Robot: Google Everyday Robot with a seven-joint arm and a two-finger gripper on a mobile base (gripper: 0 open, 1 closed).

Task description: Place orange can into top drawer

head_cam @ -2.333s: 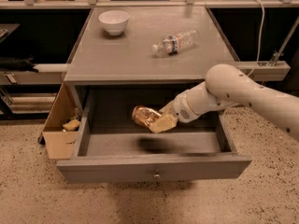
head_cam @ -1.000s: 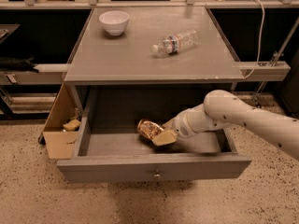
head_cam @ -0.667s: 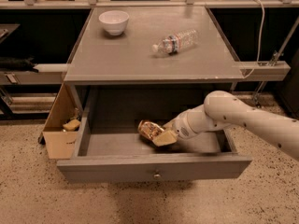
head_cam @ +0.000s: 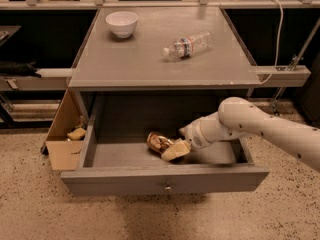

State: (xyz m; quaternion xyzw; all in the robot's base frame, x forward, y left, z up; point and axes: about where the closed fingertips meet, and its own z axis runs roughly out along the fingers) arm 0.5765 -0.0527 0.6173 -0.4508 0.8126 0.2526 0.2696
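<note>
A: Step?
B: Placement. The gripper (head_cam: 171, 148) is open beside the orange can (head_cam: 156, 141), low inside the open top drawer (head_cam: 125, 180), at or just above its floor.
A: Next?
B: Likely lift clear of the front panel.

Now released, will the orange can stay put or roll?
Probably rolls a little: the orange can lies on its side at the claw, inside the top drawer, whose walls should stop it. Likely light and easily crushed: its skin looks dented.
</note>
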